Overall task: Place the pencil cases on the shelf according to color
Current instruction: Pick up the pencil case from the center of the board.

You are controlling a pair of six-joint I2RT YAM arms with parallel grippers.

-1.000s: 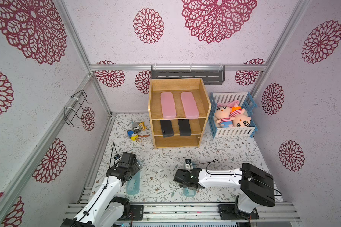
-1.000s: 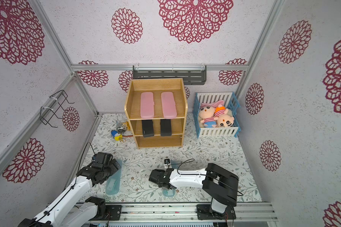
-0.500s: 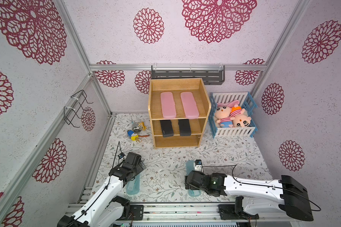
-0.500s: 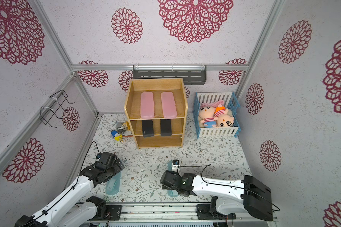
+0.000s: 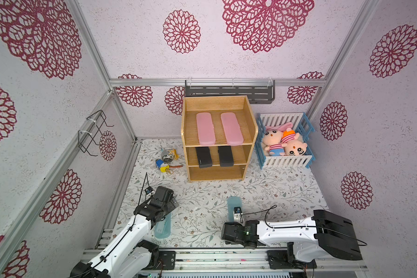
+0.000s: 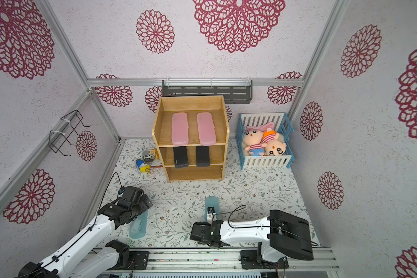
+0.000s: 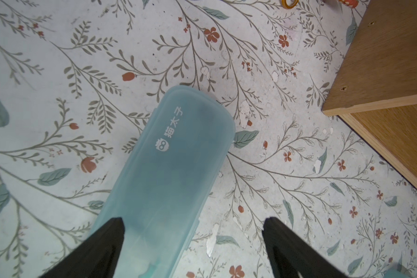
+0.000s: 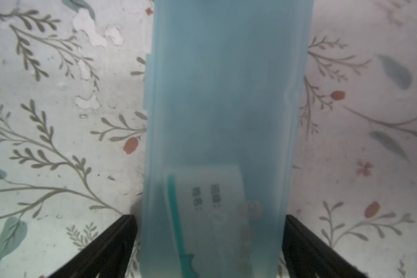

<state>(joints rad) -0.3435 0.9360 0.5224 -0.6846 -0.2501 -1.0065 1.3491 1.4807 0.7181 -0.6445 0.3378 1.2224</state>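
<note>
Blue plastic, judged light, stiff and slick, is best clamped widthwise, where the lower-centre pencil case (image 5: 233, 204) is straddled by the spread right gripper (image 8: 208, 217), with the left gripper (image 7: 194, 219) spread too.

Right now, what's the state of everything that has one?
Left blue case: shut, flat on table.
Left gripper: open, over it.
Right blue case: shut, flat on table.
Right gripper: open, straddling it.
Pink cases: flat on shelf top tier.
Black cases: flat on middle tier.
Bottom tier: nothing visible inside.
</note>
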